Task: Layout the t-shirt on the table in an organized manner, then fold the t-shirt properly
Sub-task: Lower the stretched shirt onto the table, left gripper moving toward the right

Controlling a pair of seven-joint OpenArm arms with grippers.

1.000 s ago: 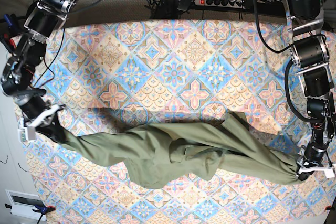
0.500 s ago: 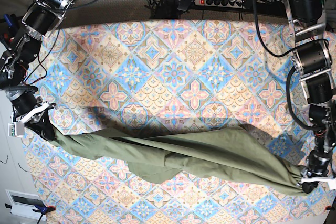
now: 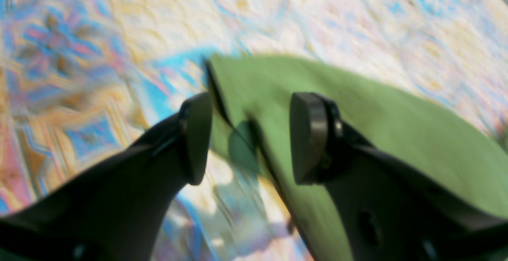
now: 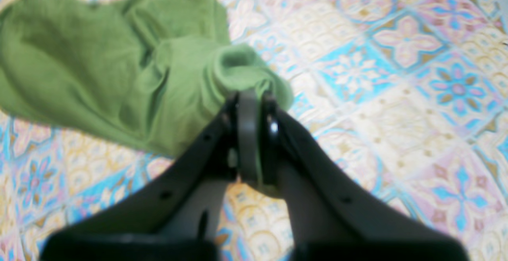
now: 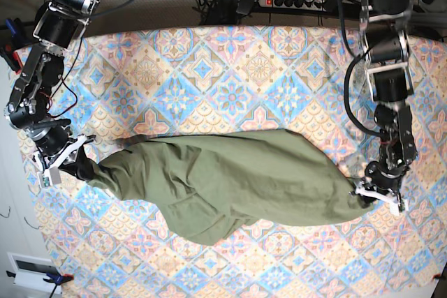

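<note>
The olive-green t-shirt [image 5: 230, 179] lies bunched in a long band across the near half of the table [image 5: 230, 68]. My right gripper [image 5: 75, 165], at the base view's left, is shut on the t-shirt's [image 4: 119, 62] end; in the right wrist view its fingers [image 4: 248, 134] pinch a fold. At the opposite end, my left gripper [image 5: 368, 193] stands open. In the left wrist view its fingertips [image 3: 196, 134] straddle the t-shirt's [image 3: 357, 126] edge without pinching it, just above the patterned cloth [image 3: 119, 23].
A power strip with cables [image 5: 293, 1] runs along the table's far edge. A white box [image 5: 28, 270] sits off the table at the lower left. The cloth's right edge [image 5: 440, 172] is close to my left arm.
My left gripper has opened and let go of the t-shirt's end. The left gripper moved inward, farther onto the table, and the stretched t-shirt has slackened into a wider heap.
</note>
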